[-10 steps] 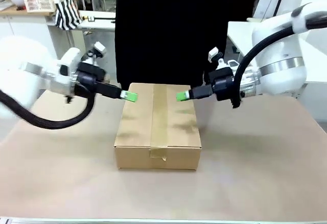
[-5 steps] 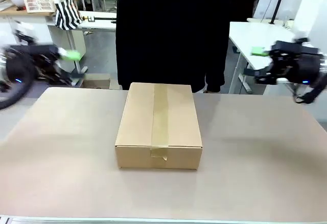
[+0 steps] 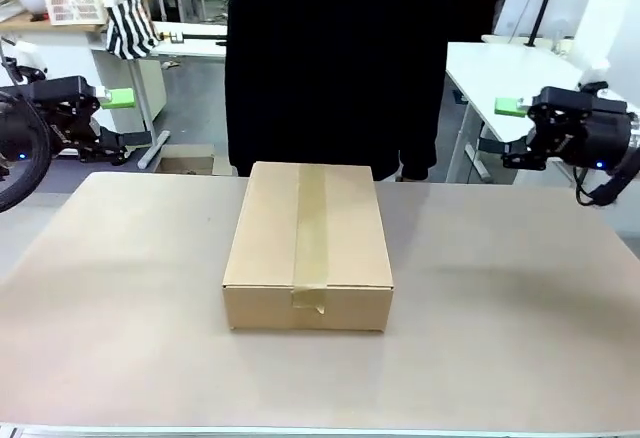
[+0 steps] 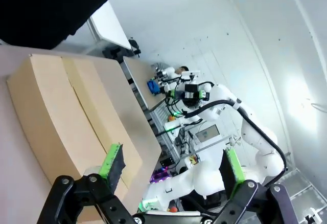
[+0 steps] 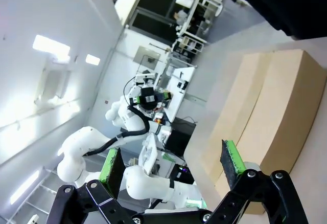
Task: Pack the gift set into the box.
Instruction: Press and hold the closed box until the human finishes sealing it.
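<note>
Left gripper (image 3: 112,98): raised at the far left edge of the front view, beyond the table's left corner and well apart from the box; its green pads (image 4: 109,161) stand spread wide in the left wrist view with nothing between them, so it is open and empty
Left gripper, change: a second ago it reached in over the left top edge of the box; half a second ago it was a blur swinging away; now it sits sharp and pulled back at the left
Table (image 3: 120,298): brown surface, bare around the box
Box (image 3: 308,243): in the middle of the table, flaps shut flat, a strip of tan tape (image 3: 311,228) running along the top seam and folding down over the near face
Box, change: same place and same shut state in all three front pictures
Gift set: cannot be seen, the box being closed
Person (image 3: 335,58): dark clothing, standing at the far side directly behind the box
Right gripper (image 3: 512,107): held high at the right edge, off past the table's right corner, well apart from the box; in the right wrist view its pads (image 5: 231,162) are wide apart and hold nothing
Right gripper, change: a second ago it hovered at the right top edge of the box; since half a second ago it has barely shifted
</note>
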You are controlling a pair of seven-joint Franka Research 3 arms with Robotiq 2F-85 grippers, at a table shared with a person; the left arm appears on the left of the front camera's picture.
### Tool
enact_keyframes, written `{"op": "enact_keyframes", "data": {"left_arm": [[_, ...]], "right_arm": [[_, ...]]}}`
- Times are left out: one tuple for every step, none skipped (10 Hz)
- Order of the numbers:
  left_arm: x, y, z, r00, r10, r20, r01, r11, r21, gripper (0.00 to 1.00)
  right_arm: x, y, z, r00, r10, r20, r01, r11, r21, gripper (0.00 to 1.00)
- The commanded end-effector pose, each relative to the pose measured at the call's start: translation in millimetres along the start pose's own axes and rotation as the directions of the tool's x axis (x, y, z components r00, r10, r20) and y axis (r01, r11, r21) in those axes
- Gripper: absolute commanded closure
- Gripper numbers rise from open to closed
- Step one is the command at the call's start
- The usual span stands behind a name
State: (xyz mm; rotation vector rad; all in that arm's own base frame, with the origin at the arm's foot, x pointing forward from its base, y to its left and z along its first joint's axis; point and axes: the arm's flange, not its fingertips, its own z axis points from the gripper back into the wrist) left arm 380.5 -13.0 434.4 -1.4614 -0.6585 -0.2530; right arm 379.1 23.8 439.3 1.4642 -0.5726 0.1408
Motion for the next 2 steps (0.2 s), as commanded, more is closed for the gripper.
{"op": "enact_keyframes", "data": {"left_arm": [[0.0,-4.5,4.4,1.0,0.013,-0.019,-0.013,1.0,0.013,0.0],[0.0,-4.5,4.4,1.0,0.013,-0.019,-0.013,1.0,0.013,0.0]], "right_arm": [[0.8,5.0,-1.2,1.0,-0.008,0.012,0.007,1.0,0.017,0.0],[0.8,5.0,-1.2,1.0,-0.008,0.012,0.007,1.0,0.017,0.0]]}}
